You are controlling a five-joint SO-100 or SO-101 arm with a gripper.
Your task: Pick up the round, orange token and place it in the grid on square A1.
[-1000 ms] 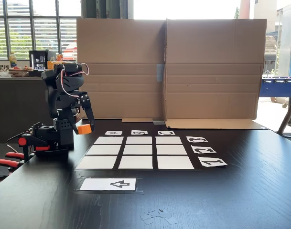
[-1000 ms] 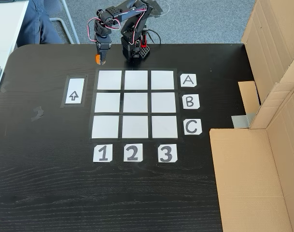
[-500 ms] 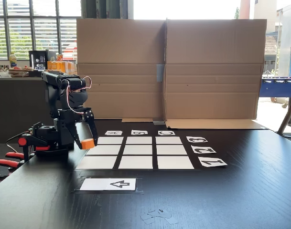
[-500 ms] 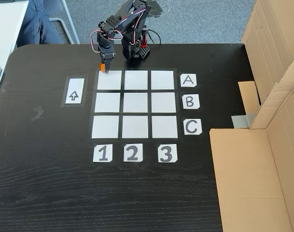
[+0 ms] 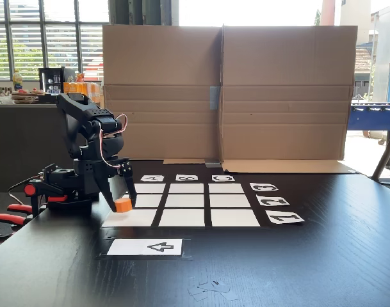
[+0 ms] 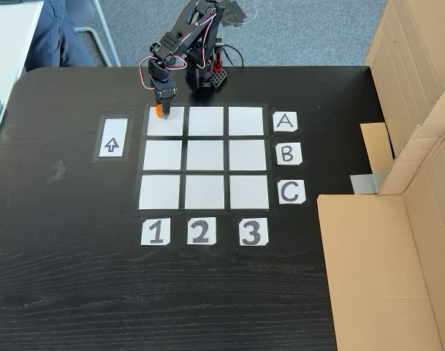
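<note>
One token, orange, is sitting pinched in the tool, low over square A1 of the grid. Pick-up and carry are looking done; lowering, releasing and retreating are remaining.

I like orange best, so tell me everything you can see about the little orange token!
The token is a small, short, bright orange block that looks like solid plastic. It stands upright between the fingers of the black gripper, low over square A1, the grid's corner cell. Whether its bottom already touches the paper cannot be told.
</note>
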